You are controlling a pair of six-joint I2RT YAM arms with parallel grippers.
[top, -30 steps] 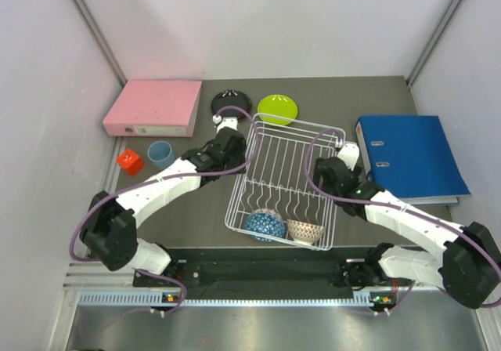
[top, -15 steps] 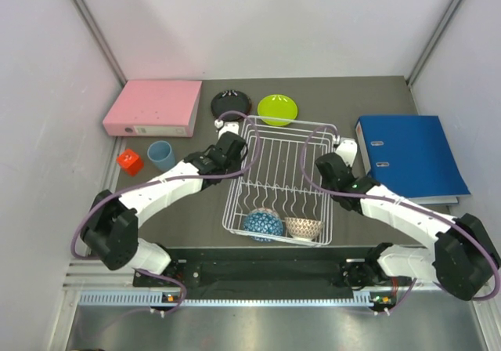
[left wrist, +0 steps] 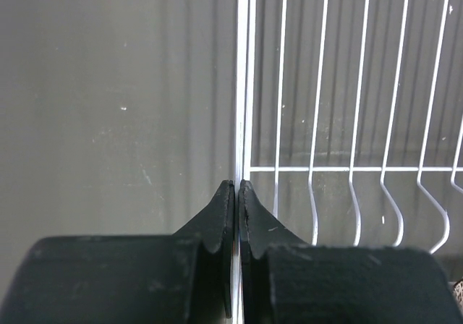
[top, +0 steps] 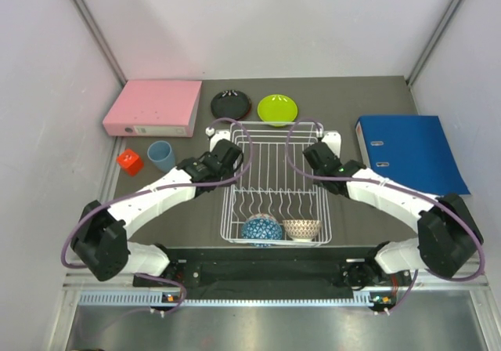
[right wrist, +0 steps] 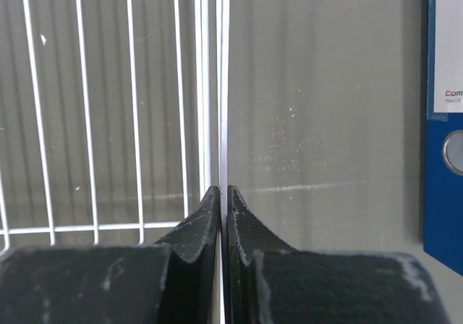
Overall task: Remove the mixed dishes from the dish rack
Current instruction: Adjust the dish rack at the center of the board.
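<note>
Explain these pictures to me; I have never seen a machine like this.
Two robot arms are bolted to a table. The wide picture looks down from above; the two close-ups come from cameras on the wrists. Each arm ends in a two-fingered claw: the left claw and right claw are both shut on side wires of the white dish rack. A blue patterned bowl and a beige bowl sit at its near end. Beyond it lie a dark plate and a lime green plate; left, a pale blue cup, red cube and pink binder; right, a blue binder.
</note>
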